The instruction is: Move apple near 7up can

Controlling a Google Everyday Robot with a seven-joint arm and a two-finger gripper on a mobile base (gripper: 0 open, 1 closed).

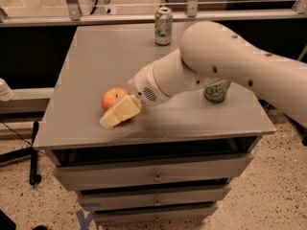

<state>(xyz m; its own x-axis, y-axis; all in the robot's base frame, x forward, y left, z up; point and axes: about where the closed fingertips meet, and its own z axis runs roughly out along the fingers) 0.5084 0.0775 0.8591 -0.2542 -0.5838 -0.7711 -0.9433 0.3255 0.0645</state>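
Barely begun, by the look of it: the apple (113,98) sits near the front left of a grey cabinet top (91,47), well apart from the 7up can (163,26), which stands upright at the far edge. The gripper (114,117), a cream-coloured wedge on a thick, smooth white arm (216,56), lies low against the near side of the apple, touching it or just beside it. The claw is still mostly open; whether it is closing cannot be told. Grasping the fruit, lifting it and carrying it across to the can appears to be all left to do.

The apple is round and red-orange with a yellowish patch. The can is slim, of pale metal with green markings and a silver top. A second, mostly green can (217,91) stands at the right, partly hidden by the arm. The cabinet top is flat and dull, above drawers (153,176) with small knobs.
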